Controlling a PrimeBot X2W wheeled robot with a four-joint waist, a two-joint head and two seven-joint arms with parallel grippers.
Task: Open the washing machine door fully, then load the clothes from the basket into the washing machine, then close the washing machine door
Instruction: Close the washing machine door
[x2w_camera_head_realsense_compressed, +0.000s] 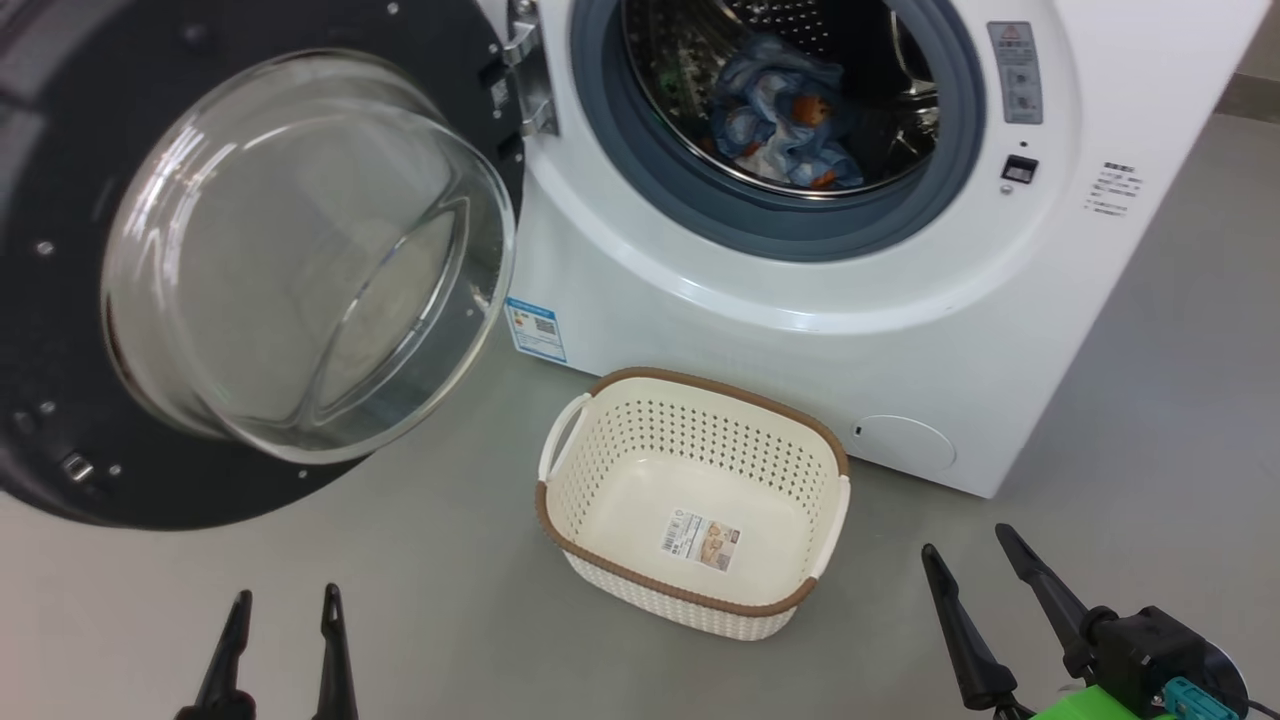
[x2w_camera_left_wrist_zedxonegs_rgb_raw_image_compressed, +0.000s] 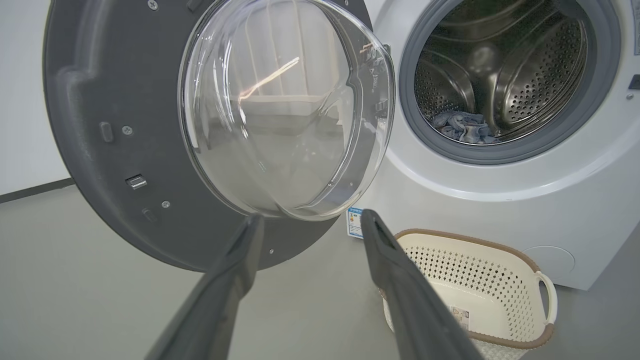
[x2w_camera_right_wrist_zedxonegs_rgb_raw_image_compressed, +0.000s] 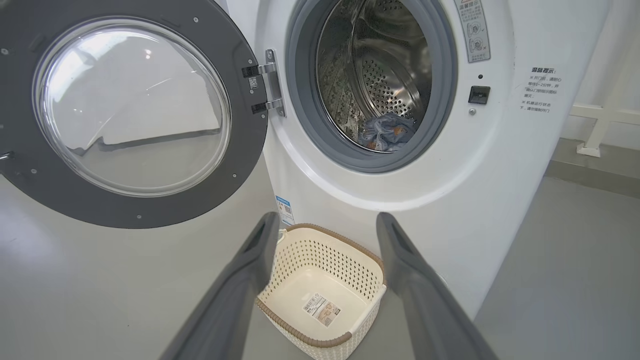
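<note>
Washing machine (x2w_camera_head_realsense_compressed: 800, 330) stands on the grey floor, drum open. Its door (x2w_camera_head_realsense_compressed: 60, 330) is swung wide on robot's left, outer edge cut off in head view. Basket (x2w_camera_head_realsense_compressed: 700, 380) on floor in front, empty save its label. Clothes (x2w_camera_head_realsense_compressed: 780, 115) lie bundled in the drum. Loading looks done, only closing the door left. Left fingers (x2w_camera_head_realsense_compressed: 232, 640) and right fingers (x2w_camera_head_realsense_compressed: 958, 620) spread, holding nothing. Drum's dark right side hard to read.

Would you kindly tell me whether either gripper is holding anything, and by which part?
Nothing is held: the left gripper and the right gripper are both open and empty.
</note>
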